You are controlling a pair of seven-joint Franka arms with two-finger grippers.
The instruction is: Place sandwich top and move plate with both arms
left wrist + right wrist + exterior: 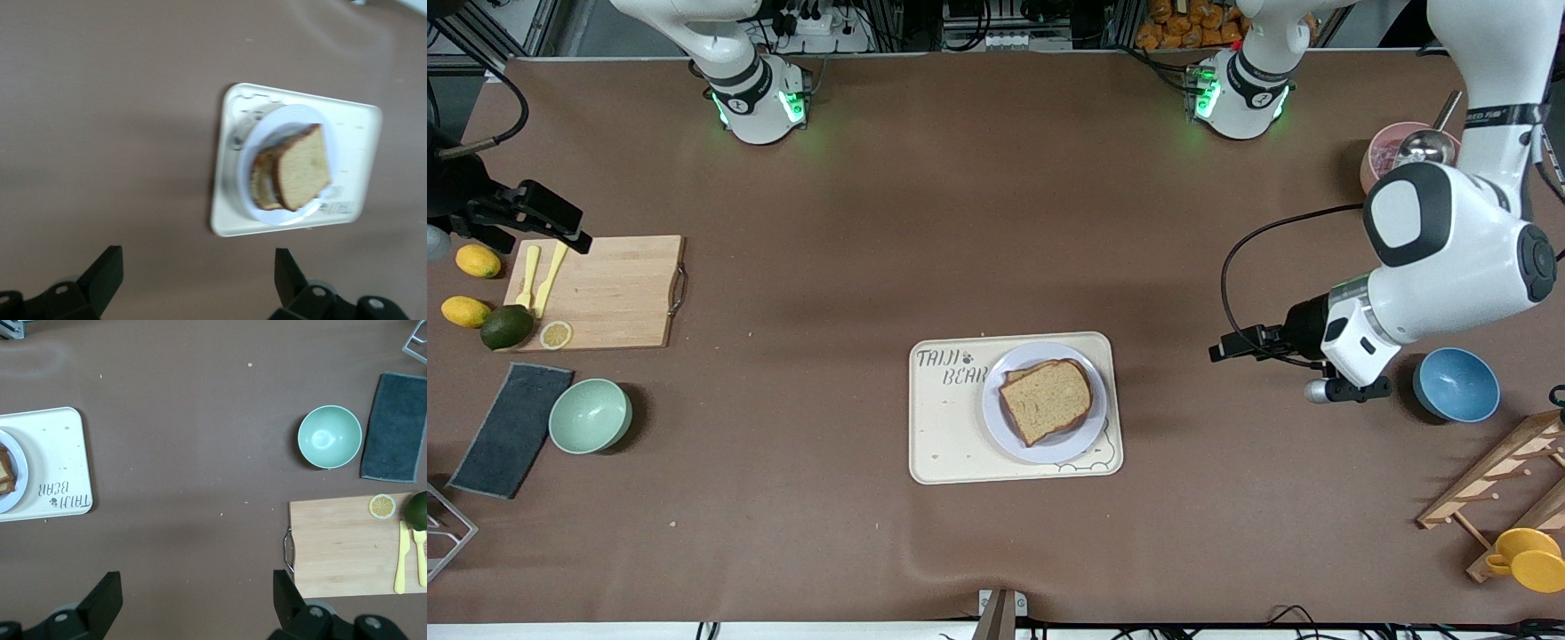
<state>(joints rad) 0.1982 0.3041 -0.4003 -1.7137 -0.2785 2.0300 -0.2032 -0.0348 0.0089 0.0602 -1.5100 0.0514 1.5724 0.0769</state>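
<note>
The front view looks down from high across the table at the arm bases. Both wrist views look down from well above the tabletop. All 3 views share the bear-printed tray (951, 436) (357, 160) (57, 463); the right wrist and front views share the cutting board (618, 293) (340, 547).

I'm looking at a robotics lab w/ a mock kitchen setup: two arms w/ green-lit bases (760, 107) bolted to a brown-covered counter (871, 222), cables and power strips (818, 22) along the edge, cutting board (605, 292) and bowls as props.
</note>
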